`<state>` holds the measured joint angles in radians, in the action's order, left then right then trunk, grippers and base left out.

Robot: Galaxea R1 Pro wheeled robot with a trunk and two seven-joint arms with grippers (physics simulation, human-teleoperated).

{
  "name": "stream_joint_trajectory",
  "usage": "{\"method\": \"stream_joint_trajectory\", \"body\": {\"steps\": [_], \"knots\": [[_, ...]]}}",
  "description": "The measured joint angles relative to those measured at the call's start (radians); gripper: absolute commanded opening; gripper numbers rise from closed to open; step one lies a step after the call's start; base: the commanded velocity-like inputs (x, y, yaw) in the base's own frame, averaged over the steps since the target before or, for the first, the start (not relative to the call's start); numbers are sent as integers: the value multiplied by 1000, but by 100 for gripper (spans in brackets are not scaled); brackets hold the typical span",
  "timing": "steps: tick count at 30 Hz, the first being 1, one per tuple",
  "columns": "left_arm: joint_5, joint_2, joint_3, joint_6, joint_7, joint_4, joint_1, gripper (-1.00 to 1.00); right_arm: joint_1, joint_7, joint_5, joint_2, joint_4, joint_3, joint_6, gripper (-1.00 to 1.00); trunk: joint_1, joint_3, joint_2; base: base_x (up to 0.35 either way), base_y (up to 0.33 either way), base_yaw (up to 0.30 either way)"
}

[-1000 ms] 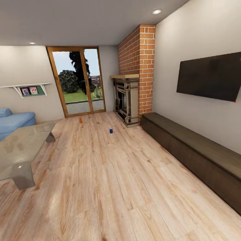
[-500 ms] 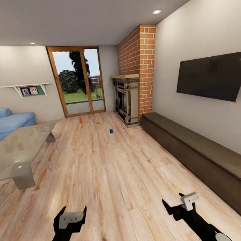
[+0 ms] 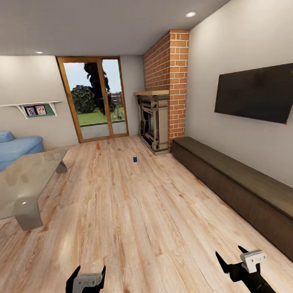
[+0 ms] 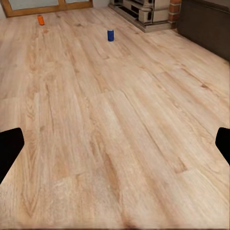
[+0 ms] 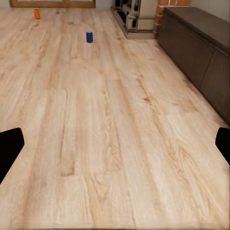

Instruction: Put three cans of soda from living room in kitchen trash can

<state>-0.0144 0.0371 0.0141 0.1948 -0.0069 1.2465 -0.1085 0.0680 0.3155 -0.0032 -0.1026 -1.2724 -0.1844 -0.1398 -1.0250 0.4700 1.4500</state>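
Both grippers, left point(image 3: 85, 277) and right point(image 3: 235, 257), had dropped lower since before, fingers spread wide and empty. Far beyond their fingertips stood a blue can point(image 3: 134, 158) and an orange can point(image 3: 98, 146).

Orange soda can point(image 3: 98, 146) upright on wood floor nr glass doors; blue can point(image 3: 134, 158) upright, closer, twd fireplace.

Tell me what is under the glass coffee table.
Through the glass coffee table only bare wood floor and its grey legs show. Its far-left part is cut off by the frame, so that stretch stays unseen.
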Motion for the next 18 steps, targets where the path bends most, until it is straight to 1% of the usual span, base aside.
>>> {"method": "stream_joint_trajectory", "body": {"steps": [6,18], "knots": [[-1,-2,2,1,4,-28,1,100,1,-9,-1,3,26,-7,-5,100,0,0,0,0,0,0],[-1,-2,3,2,5,-34,1,100,1,1,0,3,34,-3,-4,100,0,0,0,0,0,0]]}}
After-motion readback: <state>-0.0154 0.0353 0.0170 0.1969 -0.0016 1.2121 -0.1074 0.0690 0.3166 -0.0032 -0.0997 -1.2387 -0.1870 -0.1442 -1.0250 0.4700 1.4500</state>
